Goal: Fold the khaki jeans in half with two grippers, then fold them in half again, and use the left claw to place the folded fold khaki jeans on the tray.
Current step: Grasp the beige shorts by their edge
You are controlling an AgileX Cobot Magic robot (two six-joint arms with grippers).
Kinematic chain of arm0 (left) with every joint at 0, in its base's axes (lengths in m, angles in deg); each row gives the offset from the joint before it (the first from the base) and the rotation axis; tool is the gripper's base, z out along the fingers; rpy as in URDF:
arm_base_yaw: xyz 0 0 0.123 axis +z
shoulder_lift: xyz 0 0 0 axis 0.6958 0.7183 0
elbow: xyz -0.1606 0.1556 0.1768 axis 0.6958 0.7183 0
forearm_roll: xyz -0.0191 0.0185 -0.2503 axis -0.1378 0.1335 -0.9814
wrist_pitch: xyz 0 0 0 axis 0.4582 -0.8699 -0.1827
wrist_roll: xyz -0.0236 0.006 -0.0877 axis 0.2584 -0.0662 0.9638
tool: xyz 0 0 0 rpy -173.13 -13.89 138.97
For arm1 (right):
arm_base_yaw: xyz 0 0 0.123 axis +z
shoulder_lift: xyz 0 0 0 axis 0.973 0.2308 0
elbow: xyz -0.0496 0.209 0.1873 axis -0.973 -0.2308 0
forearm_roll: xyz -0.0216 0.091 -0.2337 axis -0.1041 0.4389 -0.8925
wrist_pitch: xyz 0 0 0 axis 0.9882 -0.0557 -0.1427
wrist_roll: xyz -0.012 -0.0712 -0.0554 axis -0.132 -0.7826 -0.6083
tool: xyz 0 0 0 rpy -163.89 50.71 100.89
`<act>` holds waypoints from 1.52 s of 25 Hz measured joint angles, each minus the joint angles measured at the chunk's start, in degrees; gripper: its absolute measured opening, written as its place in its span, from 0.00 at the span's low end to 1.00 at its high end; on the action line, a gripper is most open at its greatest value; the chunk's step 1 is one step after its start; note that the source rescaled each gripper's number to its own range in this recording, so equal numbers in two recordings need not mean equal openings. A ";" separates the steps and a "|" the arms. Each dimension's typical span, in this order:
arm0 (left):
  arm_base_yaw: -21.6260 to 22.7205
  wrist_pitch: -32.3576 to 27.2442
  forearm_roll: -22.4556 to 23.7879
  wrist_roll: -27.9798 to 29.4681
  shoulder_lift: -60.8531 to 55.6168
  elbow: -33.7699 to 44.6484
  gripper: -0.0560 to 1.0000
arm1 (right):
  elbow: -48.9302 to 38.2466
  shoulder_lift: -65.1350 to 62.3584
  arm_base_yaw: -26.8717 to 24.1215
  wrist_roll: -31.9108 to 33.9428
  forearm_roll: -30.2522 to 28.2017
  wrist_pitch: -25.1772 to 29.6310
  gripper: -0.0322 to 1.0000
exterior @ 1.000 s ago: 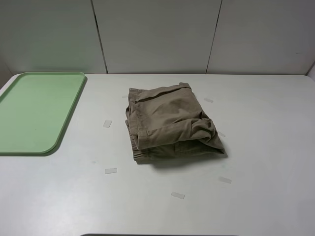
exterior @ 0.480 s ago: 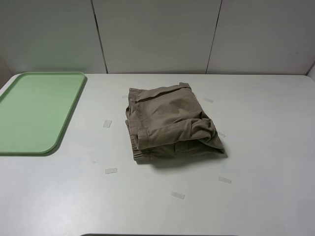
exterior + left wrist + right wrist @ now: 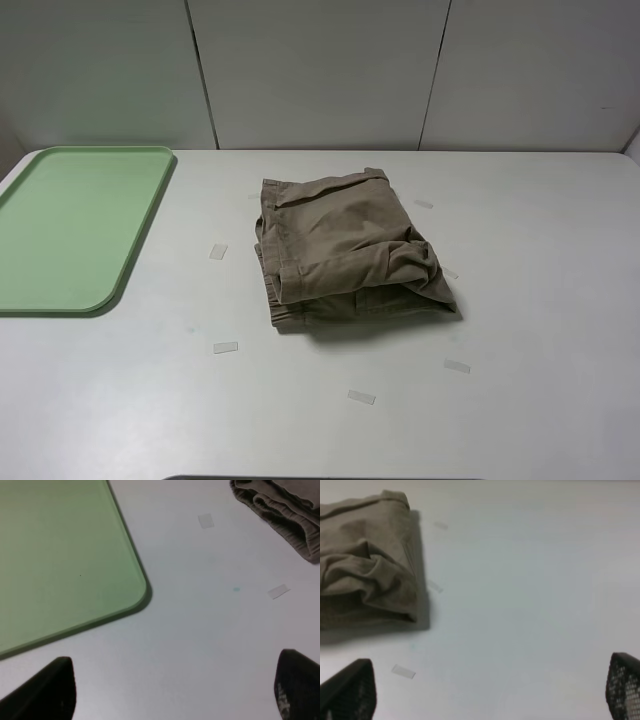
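The khaki jeans (image 3: 345, 250) lie folded into a compact bundle in the middle of the white table, with a rumpled corner at the front right. The pale-green tray (image 3: 70, 225) sits empty at the far left. Neither arm shows in the exterior high view. In the left wrist view my left gripper (image 3: 172, 692) is open above bare table, with the tray's rounded corner (image 3: 135, 592) and the jeans' gathered waistband (image 3: 282, 510) ahead of it. In the right wrist view my right gripper (image 3: 490, 690) stands wide open over the table, with the folded jeans (image 3: 367, 565) off to one side.
Several small clear tape strips dot the table around the garment, such as one strip (image 3: 225, 348) in front and another strip (image 3: 457, 366) at the front right. Grey wall panels (image 3: 320, 70) close off the back edge of the table.
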 joint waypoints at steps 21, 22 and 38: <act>0.00 0.00 0.00 0.00 0.00 0.00 0.84 | -0.26 0.00 0.00 1.89 0.00 -2.79 1.00; 0.00 0.00 0.00 0.00 0.00 0.00 0.84 | -0.26 0.00 0.00 1.89 0.00 -3.56 1.00; 0.00 0.00 0.00 0.00 0.00 0.00 0.84 | -2.51 0.00 0.00 -0.52 -2.63 -6.68 1.00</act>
